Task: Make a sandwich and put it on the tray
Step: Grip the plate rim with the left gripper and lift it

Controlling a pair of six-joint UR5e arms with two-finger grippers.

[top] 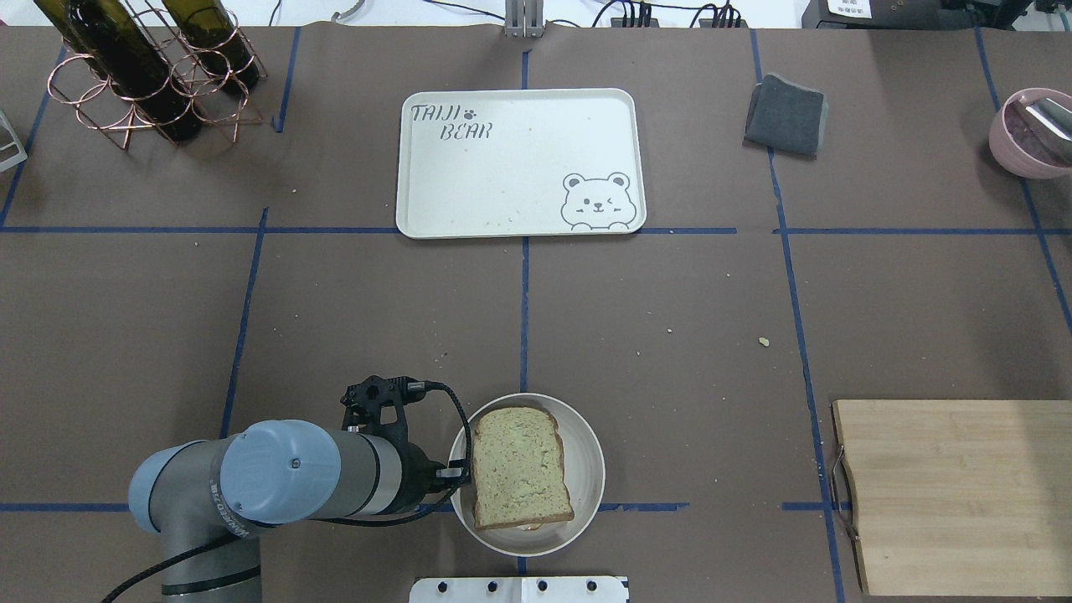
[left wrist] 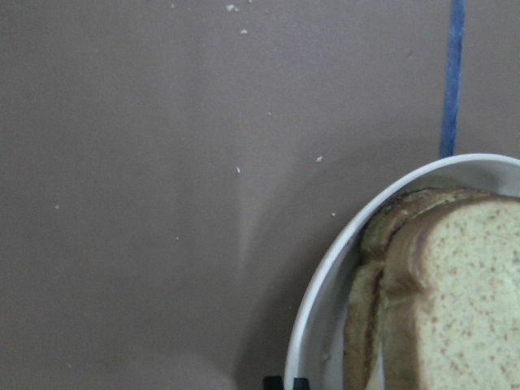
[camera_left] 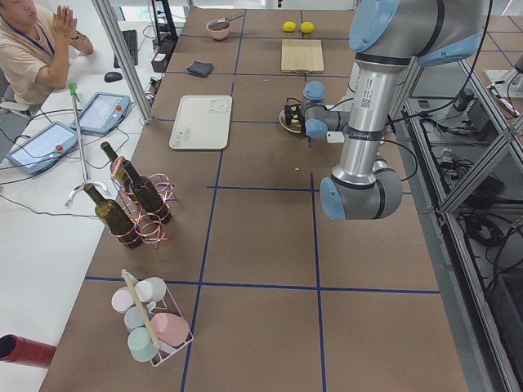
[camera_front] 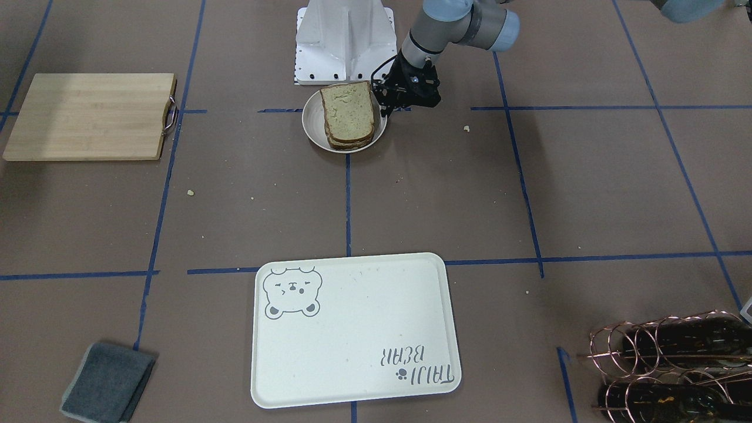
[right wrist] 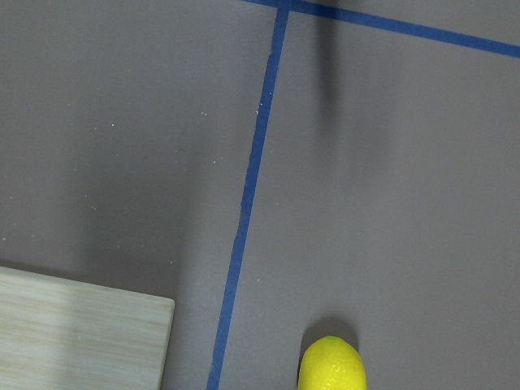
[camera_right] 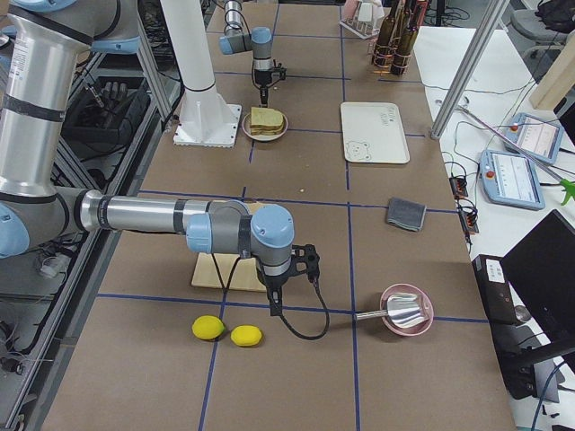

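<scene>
Front-facing view: one sandwich [camera_front: 349,113], two bread slices stacked, lies in one round dish [camera_front: 310,126], well apart from the one tray [camera_front: 352,329]. The left gripper [camera_front: 389,110] stands at the dish's rim, just beside the bread. There are also one cutting board [camera_front: 88,117], one grey cloth [camera_front: 108,382] and one wire rack [camera_front: 664,346] with two dark bottles [camera_front: 675,338].

Overhead view: one arm enters from the left, with its gripper against the dish's left rim by the top slice's edge. The sandwich is on the robot's side of the table and the tray is on the far side. One pink bowl [top: 1026,146] sits at the right edge.

Left-end view: one rack holds six cups [camera_left: 151,322]. Two lemons [camera_left: 283,26] lie at the far end, and one operator [camera_left: 33,49] sits there.

Right-end view: the right gripper [camera_right: 272,305] points down beside the cutting board, near the two lemons. How far its fingers are apart cannot be told.

Left wrist view: two crust edges show inside the dish wall. Two dark tips show at the bottom edge, and I cannot tell the finger spread or whether it grips anything.

Right wrist view: it shows one lemon, one board corner and two blue tape lines [right wrist: 248,203].
</scene>
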